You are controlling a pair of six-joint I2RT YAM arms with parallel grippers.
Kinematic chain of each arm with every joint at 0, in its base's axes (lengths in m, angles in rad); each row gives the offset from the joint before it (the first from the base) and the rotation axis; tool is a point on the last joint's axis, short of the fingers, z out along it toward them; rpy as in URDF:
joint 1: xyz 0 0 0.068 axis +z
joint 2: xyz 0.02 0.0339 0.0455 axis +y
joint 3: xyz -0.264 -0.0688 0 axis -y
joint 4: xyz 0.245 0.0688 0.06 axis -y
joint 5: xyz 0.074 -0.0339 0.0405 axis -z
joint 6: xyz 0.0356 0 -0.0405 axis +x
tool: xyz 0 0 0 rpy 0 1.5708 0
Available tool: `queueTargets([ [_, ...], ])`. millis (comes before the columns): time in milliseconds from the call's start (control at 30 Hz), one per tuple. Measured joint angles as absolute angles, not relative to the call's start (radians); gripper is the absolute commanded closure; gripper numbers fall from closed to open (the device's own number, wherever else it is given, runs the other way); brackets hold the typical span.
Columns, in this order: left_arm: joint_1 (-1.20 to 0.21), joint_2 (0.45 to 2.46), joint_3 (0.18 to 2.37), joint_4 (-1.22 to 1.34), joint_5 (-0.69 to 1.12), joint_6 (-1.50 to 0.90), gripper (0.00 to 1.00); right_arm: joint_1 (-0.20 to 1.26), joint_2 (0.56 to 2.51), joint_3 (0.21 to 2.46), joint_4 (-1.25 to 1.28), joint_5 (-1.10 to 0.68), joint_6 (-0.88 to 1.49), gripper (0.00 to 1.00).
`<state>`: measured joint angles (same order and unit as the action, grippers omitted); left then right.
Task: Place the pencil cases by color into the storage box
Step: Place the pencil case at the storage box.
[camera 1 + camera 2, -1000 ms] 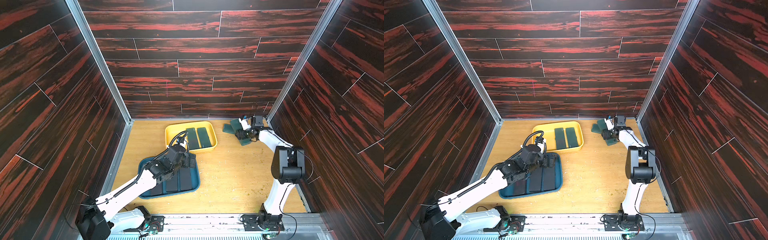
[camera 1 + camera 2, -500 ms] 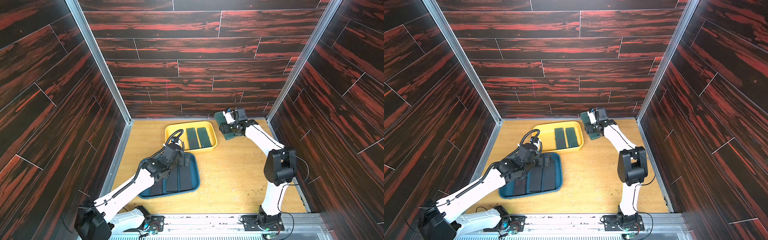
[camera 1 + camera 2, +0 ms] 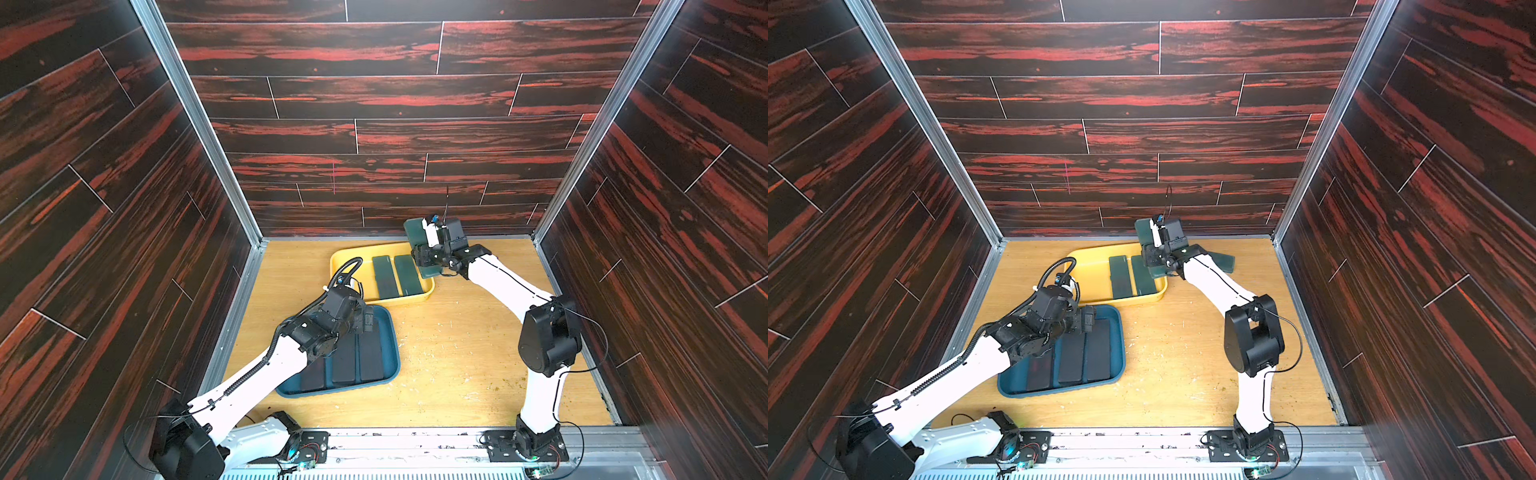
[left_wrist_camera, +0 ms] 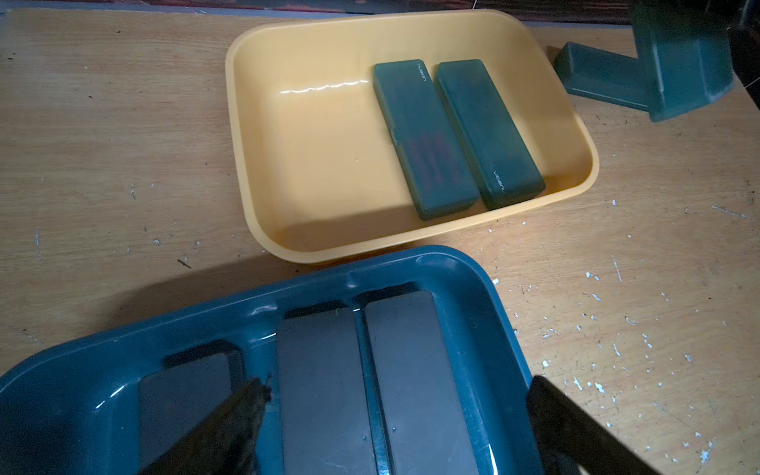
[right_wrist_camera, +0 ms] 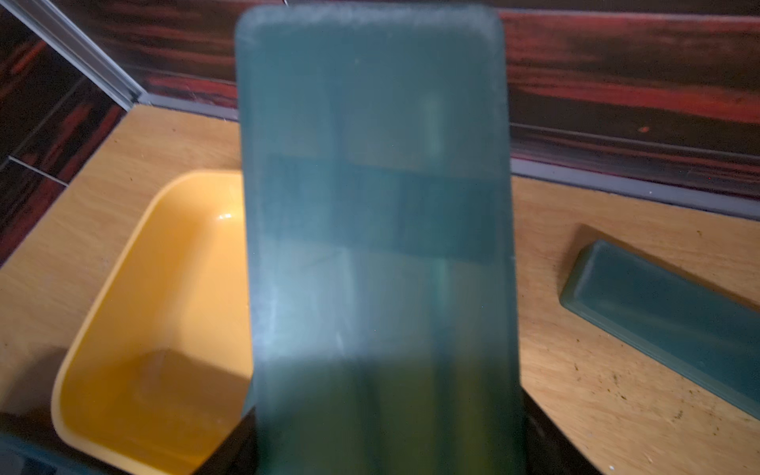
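In both top views you see the right hand gripping a dark green case lifted off the counter, at the far right corner of the yellow tray. Two green cases lie side by side in that tray. Your left hand hangs over the far end of the blue tray, where three black cases lie in a row. In a top view a fourth green case lies on the counter behind the right arm

From the left wrist you see the left hand's fingers spread wide, holding nothing, above the black cases in the blue tray. The yellow tray sits just beyond, its two green cases side by side with a narrow gap between them

From the right wrist the held green case fills most of the view, blurred, the yellow tray beneath one side and the loose green case flat on the counter, well apart from the tray
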<state>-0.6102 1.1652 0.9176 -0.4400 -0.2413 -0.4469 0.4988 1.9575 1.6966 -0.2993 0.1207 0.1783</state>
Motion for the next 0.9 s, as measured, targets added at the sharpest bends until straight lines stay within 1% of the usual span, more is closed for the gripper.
queueTargets([
  [300, -0.602, 1.166, 0.92, -0.45, -0.257, -0.453, 0.0, 0.57, 2.052, 1.802, -0.225, 0.179, 0.206, 0.47],
  [500, -0.598, 1.177, 0.92, -0.449, -0.265, -0.453, 0.0, 0.573, 2.125, 1.825, -0.216, 0.216, 0.21, 0.47],
  [733, -0.584, 1.184, 0.92, -0.45, -0.279, -0.459, 0.0, 0.577, 2.167, 1.828, -0.224, 0.235, 0.236, 0.47],
  [900, -0.56, 1.184, 0.92, -0.449, -0.29, -0.477, 0.0, 0.591, 2.226, 1.916, -0.248, 0.259, 0.271, 0.47],
])
